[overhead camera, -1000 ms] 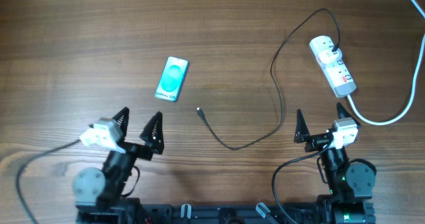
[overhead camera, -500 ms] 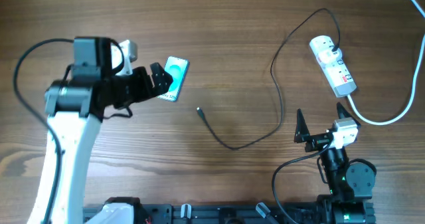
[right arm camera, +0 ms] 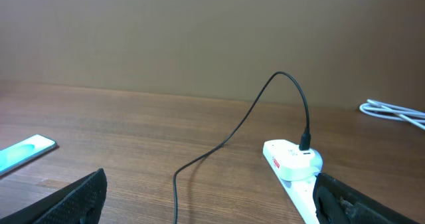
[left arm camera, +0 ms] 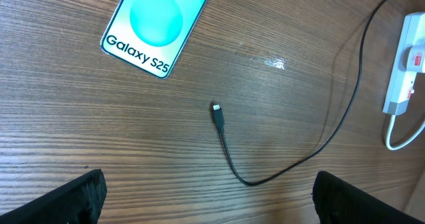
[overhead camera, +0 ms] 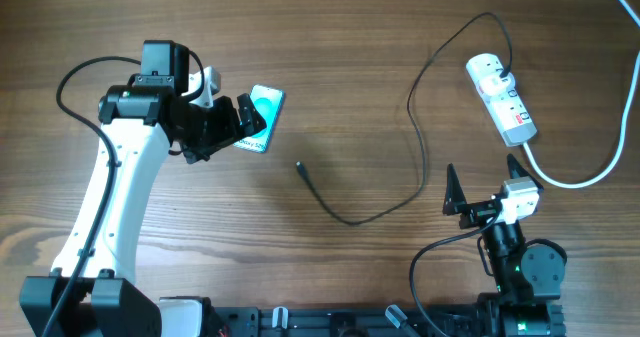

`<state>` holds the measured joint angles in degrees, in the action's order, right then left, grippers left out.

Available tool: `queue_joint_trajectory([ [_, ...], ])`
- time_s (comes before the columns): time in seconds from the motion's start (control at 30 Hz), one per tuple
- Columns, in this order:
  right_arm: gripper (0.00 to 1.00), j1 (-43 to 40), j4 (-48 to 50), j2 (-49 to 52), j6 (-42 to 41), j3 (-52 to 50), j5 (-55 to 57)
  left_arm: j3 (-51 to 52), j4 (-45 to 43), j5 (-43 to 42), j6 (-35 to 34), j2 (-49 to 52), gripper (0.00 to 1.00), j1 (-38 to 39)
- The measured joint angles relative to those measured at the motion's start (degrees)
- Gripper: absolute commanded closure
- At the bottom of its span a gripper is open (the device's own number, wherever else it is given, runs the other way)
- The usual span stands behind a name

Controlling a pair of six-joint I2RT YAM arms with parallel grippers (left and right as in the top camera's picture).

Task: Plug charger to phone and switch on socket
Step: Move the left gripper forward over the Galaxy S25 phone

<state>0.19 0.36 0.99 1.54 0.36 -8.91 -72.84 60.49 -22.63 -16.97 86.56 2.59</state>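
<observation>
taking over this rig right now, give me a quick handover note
Left gripper: open, empty, hovering by the phone.
Right gripper: open, empty, short of the socket.
Charger: plug end sits in the socket; free end lies loose, apart from the phone.
Left to do: connector into phone, then switch the socket on. Switch state not readable.

"Galaxy S25" read in dark letters on phone screen, at lower end, left wrist view. Same print seen from overhead: too small to be read. Red marks on socket: not legible.
</observation>
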Motion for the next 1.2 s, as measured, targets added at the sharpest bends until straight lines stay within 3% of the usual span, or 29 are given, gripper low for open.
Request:
queue_joint_trajectory([
  [1.13,0.00,0.0,0.0,0.0,0.0,0.0,0.0,0.0,0.0,0.0,0.0,0.0,0.00,0.0],
  [1.2,0.00,0.0,0.0,0.0,0.0,0.0,0.0,0.0,-0.9,4.8,4.5,0.0,0.00,0.1],
])
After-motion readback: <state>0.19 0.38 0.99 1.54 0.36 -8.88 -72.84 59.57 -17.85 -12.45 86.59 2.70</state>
